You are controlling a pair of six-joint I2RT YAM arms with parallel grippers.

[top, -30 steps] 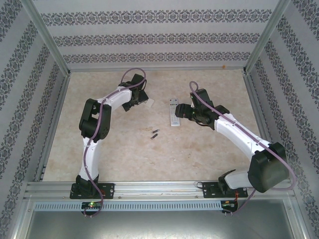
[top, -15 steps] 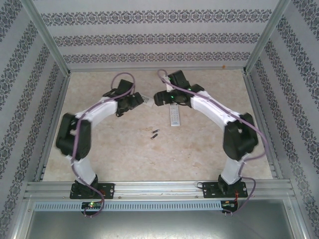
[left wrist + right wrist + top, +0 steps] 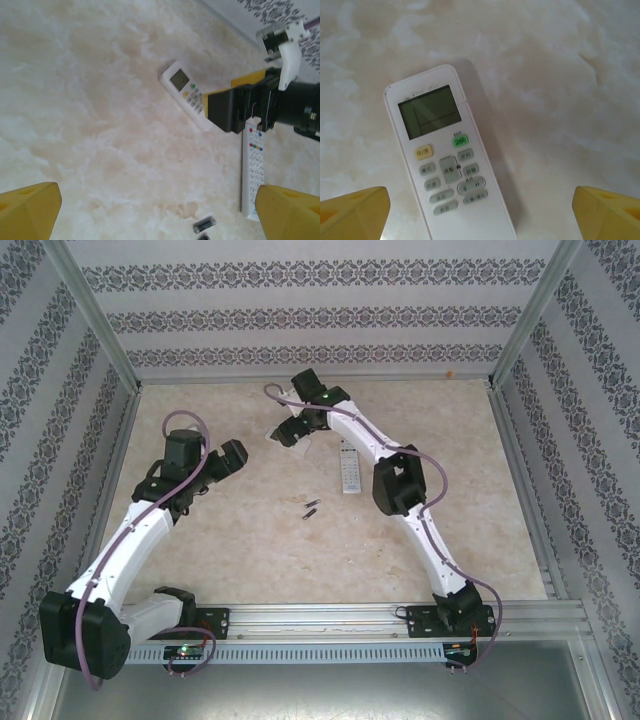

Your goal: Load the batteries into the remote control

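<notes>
On the marbled worktop [image 3: 250, 540], near its middle: the batteries [image 3: 311, 508], two small dark cylinders with coppery ends, lying close side by side, loose, touched by nothing. Just beyond them, lying lengthwise toward the far wall: a long white remote [image 3: 349, 466] with rows of small buttons and a few coloured ones at one end. To the left of that remote's far end, apart from it and at a slant: a shorter white remote with a screen [image 3: 447, 165], face up, with a green button and a yellow one under the display. Directly over the button end of this screen remote: the right tool [image 3: 290, 432], spread wide, one yellow fingertip [image 3: 352, 215] out to each side of the casing, not pressing on its sides, holding nothing. Further left, well apart from both remotes and from the batteries: the left tool [image 3: 228, 455], raised over bare worktop, likewise spread wide and empty, yellow fingertips [image 3: 27, 210] far apart, facing the remotes, the batteries and the right tool.
</notes>
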